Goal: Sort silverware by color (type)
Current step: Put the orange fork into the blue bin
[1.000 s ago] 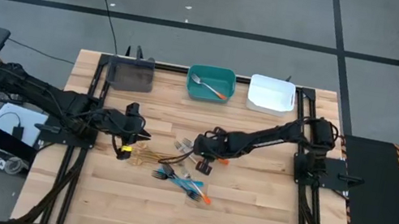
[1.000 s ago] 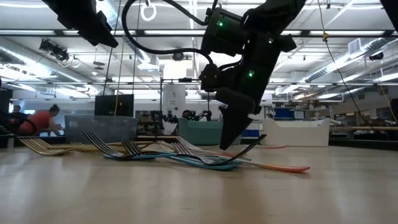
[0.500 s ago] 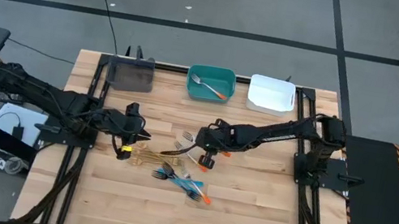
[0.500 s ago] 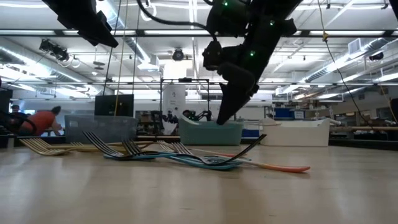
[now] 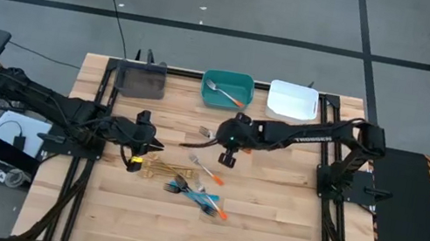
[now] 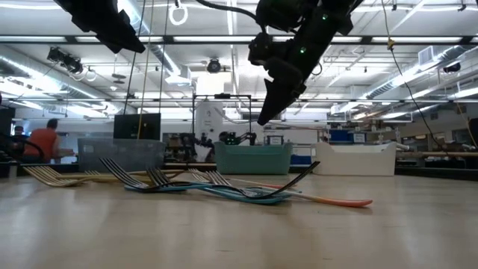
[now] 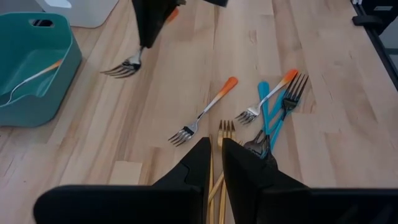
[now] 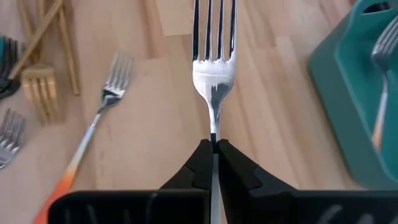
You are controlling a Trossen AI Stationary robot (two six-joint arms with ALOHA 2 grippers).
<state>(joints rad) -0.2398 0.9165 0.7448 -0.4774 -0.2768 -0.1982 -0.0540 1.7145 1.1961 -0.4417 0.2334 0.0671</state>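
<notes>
My right gripper (image 5: 227,140) hangs above the table near the teal bin (image 5: 246,82), shut on a silver fork (image 8: 213,81) with an orange handle end. On the table lies a loose heap of silverware: gold forks (image 5: 155,166), blue-handled forks (image 7: 273,112) and, flat on the wood, an orange-handled fork (image 7: 202,115). One more orange-handled fork (image 5: 225,94) lies inside the teal bin. My left gripper (image 7: 216,155) waits above the gold forks, shut and touching nothing. My right gripper pinches the fork's slim neck (image 8: 213,134) just behind the head, between its two fingers. The fork runs on in line with the fingers, tines pointing away toward the table's left. It is lifted clear of the table.
A grey bin (image 5: 142,81), the teal bin and a white bin (image 5: 293,101) stand in a row along the far edge. Bare wood lies between the heap and the bins and along the near edge. People show in the room beyond the table.
My right gripper has risen from the heap and moved toward the far edge and the teal bin, carrying the fork. The fork now hangs higher above the table. The rest of the silverware has stayed in place.
</notes>
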